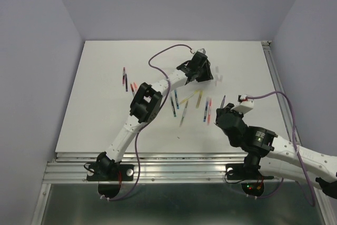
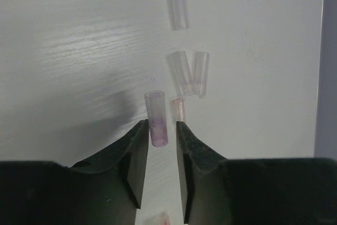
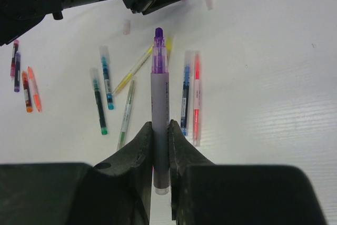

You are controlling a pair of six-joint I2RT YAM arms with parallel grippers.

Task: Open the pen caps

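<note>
Starting on the left: the left pincer (image 2: pixel 162 125) is down low over the table (image 2: pixel 63 51) with a purple-tinted cap (image 2: pixel 157 117) sitting right between its fingertips. The jaws are a little apart. The cap hugs one finger and there's a sliver of daylight on the other side, so I'd say it's not pinched, more like parked there. Just beyond the tips lies a small heap of loose caps (image 2: pixel 180 72), pale and see-through, with one more further out ahead. My guess is that's the drop spot, so the tiny things stay together and away from the pens.

Over to the right: the right pincer (image 3: pixel 160 130) is clamped tight on a purple pen (image 3: pixel 159 93), gripping low on the barrel so the pen sticks straight out past the fingers. Its coloured tip is bare, so this one's cap is off. Holding it by the far end makes sense, since it leaves the cap end free for the other arm to grab.

Left of that pincer a teal pen (image 3: pixel 105 77), a green pen (image 3: pixel 98 101) and a yellow pen (image 3: pixel 134 69) lie scattered. Just to its right a blue pen (image 3: pixel 186 96) and a red pen (image 3: pixel 196 98) lie side by side. Can't tell whether those are capped.
</note>
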